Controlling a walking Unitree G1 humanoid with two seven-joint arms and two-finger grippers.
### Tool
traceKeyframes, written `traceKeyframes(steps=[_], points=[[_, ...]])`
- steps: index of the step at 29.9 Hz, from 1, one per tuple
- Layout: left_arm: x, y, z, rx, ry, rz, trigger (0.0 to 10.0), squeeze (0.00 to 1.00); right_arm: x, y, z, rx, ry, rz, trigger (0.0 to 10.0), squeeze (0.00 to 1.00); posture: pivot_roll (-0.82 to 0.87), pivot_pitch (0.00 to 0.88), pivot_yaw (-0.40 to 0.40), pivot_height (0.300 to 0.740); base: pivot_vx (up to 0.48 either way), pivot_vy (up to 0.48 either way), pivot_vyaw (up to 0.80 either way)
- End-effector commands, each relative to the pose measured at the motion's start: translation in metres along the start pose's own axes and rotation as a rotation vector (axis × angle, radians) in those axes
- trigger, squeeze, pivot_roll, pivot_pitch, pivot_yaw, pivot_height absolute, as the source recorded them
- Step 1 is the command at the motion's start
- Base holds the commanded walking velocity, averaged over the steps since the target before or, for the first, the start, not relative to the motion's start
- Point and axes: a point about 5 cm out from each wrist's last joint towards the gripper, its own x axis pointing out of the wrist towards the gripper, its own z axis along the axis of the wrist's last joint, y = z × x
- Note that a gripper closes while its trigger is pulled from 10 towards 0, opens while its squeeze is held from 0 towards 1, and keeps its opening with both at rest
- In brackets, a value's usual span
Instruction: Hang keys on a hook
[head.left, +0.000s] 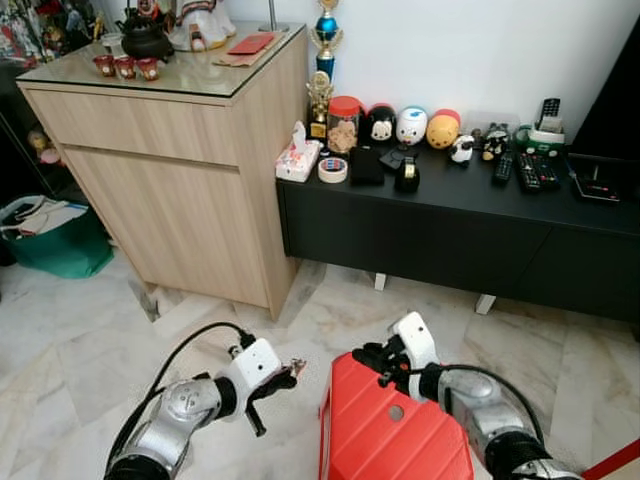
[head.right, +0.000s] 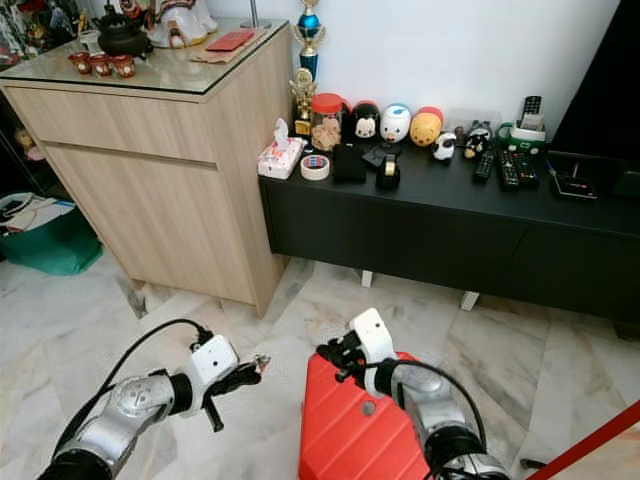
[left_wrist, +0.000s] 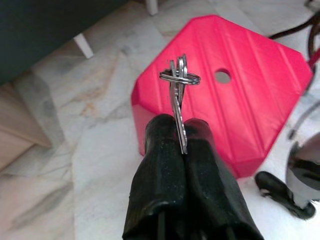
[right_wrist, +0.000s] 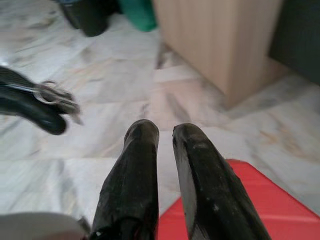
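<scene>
My left gripper (head.left: 283, 376) is shut on a small bunch of silver keys (left_wrist: 178, 85), pinching one key blade so the ring and the other keys stick out past the fingertips. It hovers low over the marble floor, just left of a red plastic stool (head.left: 390, 430). In the right wrist view the keys (right_wrist: 55, 97) appear off to one side of the right fingers. My right gripper (head.left: 368, 357) hangs over the stool's far top edge, pointing towards the left one. Its fingers stand a narrow gap apart with nothing between them.
A tall light-wood cabinet (head.left: 170, 190) stands ahead on the left. To its right a low black sideboard (head.left: 450, 235) carries toys, a tape roll, a tissue box and remotes. A green bag (head.left: 55, 245) sits at far left. Bare marble floor (head.left: 90, 350) lies between.
</scene>
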Motion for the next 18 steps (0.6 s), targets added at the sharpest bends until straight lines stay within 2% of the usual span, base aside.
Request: traceKeyframes(steps=[1, 7, 9, 10, 11, 12, 13, 14, 15, 17, 18], points=[[-0.001, 0.002, 0.005, 0.054, 0.019, -0.034, 10.0, 0.00, -0.002, 0.003, -0.004, -0.007, 0.027, 0.049, 10.0, 0.00, -0.01, 0.000, 0.012, 0.716, 0.000, 0.000, 0.00], [-0.001, 0.006, 0.009, 0.145, 0.060, -0.042, 10.0, 0.00, -0.004, 0.009, -0.002, -0.005, 0.032, 0.127, 10.0, 0.00, -0.01, 0.000, 0.014, 0.716, 0.000, 0.000, 0.00], [-0.001, 0.014, 0.013, 0.236, 0.082, 0.015, 10.0, 0.00, -0.006, 0.008, -0.001, -0.047, 0.066, 0.118, 10.0, 0.00, -0.01, 0.000, 0.016, 0.716, 0.000, 0.000, 0.00], [-0.001, 0.014, 0.013, 0.236, 0.082, 0.015, 10.0, 0.00, -0.006, 0.008, -0.001, -0.047, 0.066, 0.118, 10.0, 0.00, -0.01, 0.000, 0.016, 0.716, 0.000, 0.000, 0.00], [-0.001, 0.030, 0.015, 0.295, 0.107, 0.173, 10.0, 0.00, -0.005, 0.000, 0.002, -0.051, 0.074, 0.027, 10.0, 0.00, -0.01, 0.000, 0.020, 0.716, 0.000, 0.000, 0.00], [-0.001, 0.030, 0.015, 0.295, 0.107, 0.173, 10.0, 0.00, -0.005, 0.000, 0.002, -0.051, 0.074, 0.027, 10.0, 0.00, -0.01, 0.000, 0.020, 0.716, 0.000, 0.000, 0.00], [-0.002, 0.036, 0.012, 0.263, 0.109, 0.248, 10.0, 0.00, -0.005, -0.005, 0.003, -0.044, 0.081, -0.036, 10.0, 0.00, -0.01, 0.000, 0.021, 0.716, 0.000, 0.000, 0.00], [-0.004, 0.041, 0.008, 0.196, 0.105, 0.321, 10.0, 0.00, -0.005, -0.010, 0.002, -0.038, 0.091, -0.097, 10.0, 0.00, -0.01, 0.000, 0.023, 0.716, 0.000, 0.000, 0.00], [-0.004, 0.041, 0.008, 0.196, 0.105, 0.321, 10.0, 0.00, -0.005, -0.010, 0.002, -0.038, 0.091, -0.097, 10.0, 0.00, -0.01, 0.000, 0.023, 0.716, 0.000, 0.000, 0.00], [-0.018, 0.053, -0.025, -0.156, 0.157, 0.562, 10.0, 0.00, -0.008, -0.019, -0.008, 0.007, 0.138, -0.222, 10.0, 0.00, -0.01, 0.000, 0.025, 0.716, 0.000, 0.000, 0.00], [-0.018, 0.053, -0.025, -0.156, 0.157, 0.562, 10.0, 0.00, -0.008, -0.019, -0.008, 0.007, 0.138, -0.222, 10.0, 0.00, -0.01, 0.000, 0.025, 0.716, 0.000, 0.000, 0.00]])
